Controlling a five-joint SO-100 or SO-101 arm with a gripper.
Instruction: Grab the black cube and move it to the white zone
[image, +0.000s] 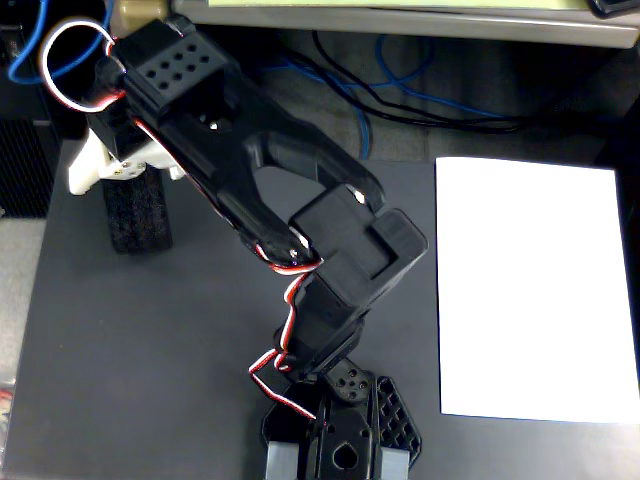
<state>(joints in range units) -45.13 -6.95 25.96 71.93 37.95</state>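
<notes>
The black cube (137, 215), a coarse black foam block, stands on the dark grey tabletop at the far left of the fixed view. My gripper (128, 176) is directly over its top end, with a white finger (85, 170) on its left and white parts on its right. The block's top is hidden under the gripper, so I cannot tell whether the jaws press on it. The white zone (530, 290), a white sheet of paper, lies flat at the right side of the table, far from the block, with nothing on it.
My black arm (300, 200) runs diagonally from its base (340, 440) at the bottom centre up to the left. Blue and black cables (400, 90) lie beyond the table's far edge. The table's left edge (40, 300) is close to the block.
</notes>
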